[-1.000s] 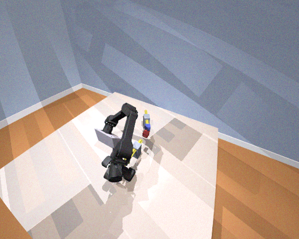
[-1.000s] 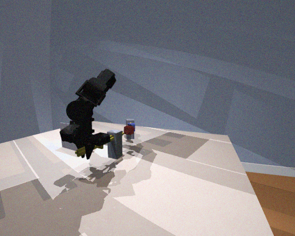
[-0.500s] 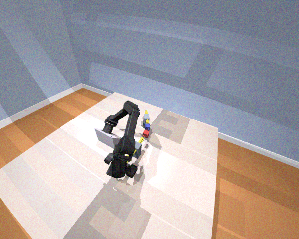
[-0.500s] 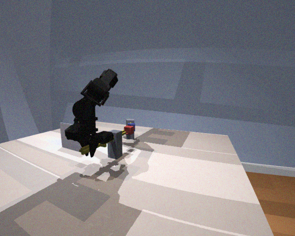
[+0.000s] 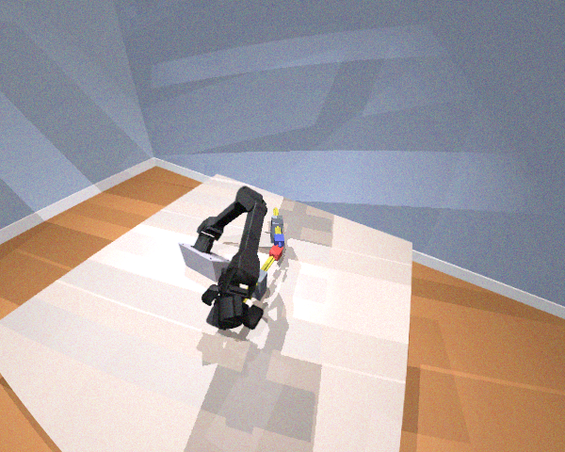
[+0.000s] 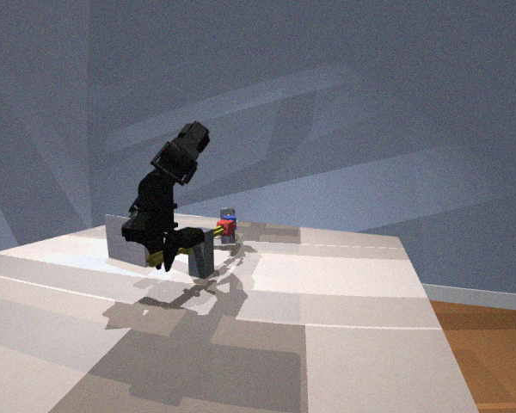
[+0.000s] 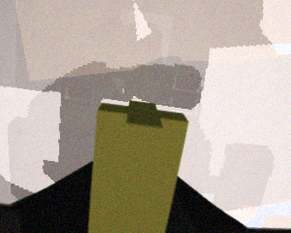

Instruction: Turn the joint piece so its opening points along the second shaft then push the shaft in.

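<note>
My gripper (image 5: 245,302) (image 6: 165,256) (image 7: 129,170) is shut on the rear end of the yellow second shaft (image 5: 268,264) (image 6: 153,259) (image 7: 136,165), behind the grey second block (image 5: 261,287) (image 6: 202,261). The shaft runs through that block toward the red joint piece (image 5: 275,251) (image 6: 224,226). In the exterior view the shaft's front tip (image 6: 218,230) touches the red piece. A blue hinge part (image 5: 278,238) (image 6: 230,218) links the red piece to the fixed grey block (image 5: 277,225) (image 6: 227,212) with its own yellow shaft (image 5: 275,212). The wrist view shows only the shaft between my dark fingers.
A grey upright panel stands just left of the second block. The pale table (image 5: 350,340) (image 6: 338,347) ends at the right, with wooden floor (image 5: 492,379) (image 6: 494,347) beyond it.
</note>
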